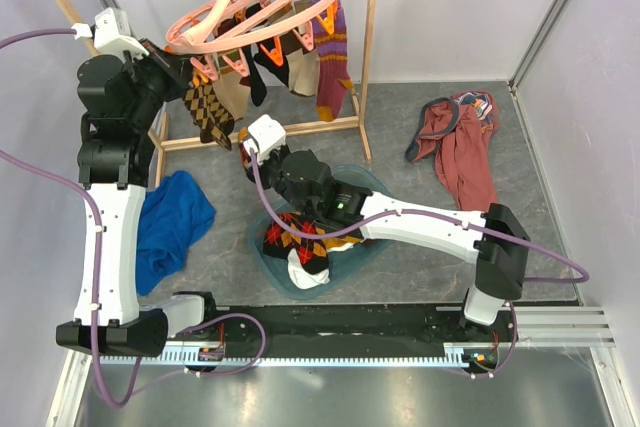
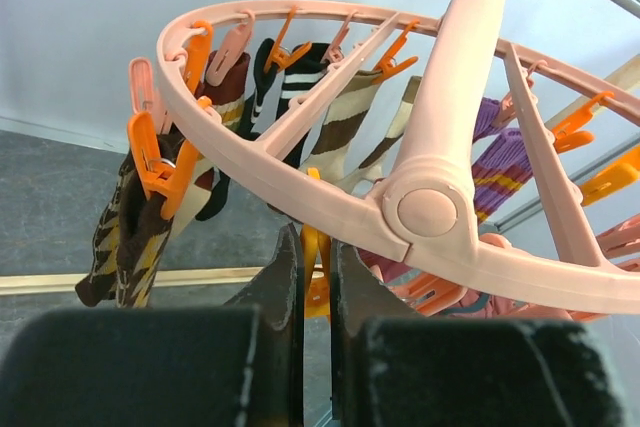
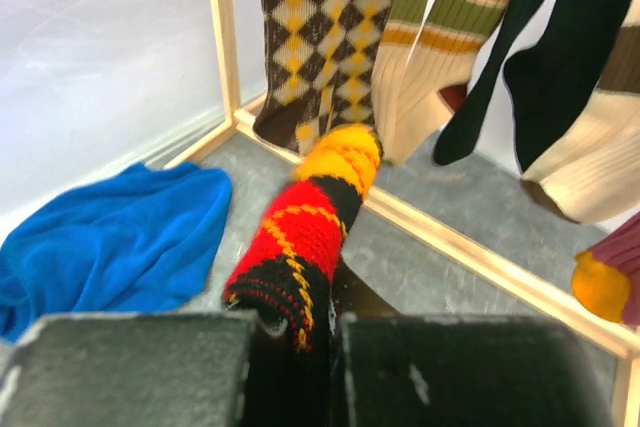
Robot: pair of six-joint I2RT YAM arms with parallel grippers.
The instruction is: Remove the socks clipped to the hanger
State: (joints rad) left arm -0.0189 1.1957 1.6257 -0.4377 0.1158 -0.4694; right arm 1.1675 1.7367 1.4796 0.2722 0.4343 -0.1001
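The salmon-pink ring hanger [image 1: 265, 2] hangs from the rack's rail with several socks [image 1: 210, 107] clipped under it, among them a purple striped one [image 1: 332, 67]. My left gripper [image 1: 185, 72] is raised to the ring's left side. In the left wrist view it [image 2: 315, 252] is shut on an orange clip [image 2: 314, 267] just under the hanger [image 2: 430, 197]. My right gripper [image 1: 248, 154] is held up in the air in front of the rack. The right wrist view shows it [image 3: 310, 322] shut on a black-red-yellow argyle sock [image 3: 310, 217] that points toward the hanging socks [image 3: 330, 27].
A teal basin [image 1: 365, 179] under the right arm holds removed socks [image 1: 300, 242]. A blue cloth [image 1: 170, 222] lies on the left, a maroon garment [image 1: 460, 152] at the right. The wooden rack frame [image 1: 372, 47] stands around the hanger, its base bar [image 3: 470, 252] close ahead of the right gripper.
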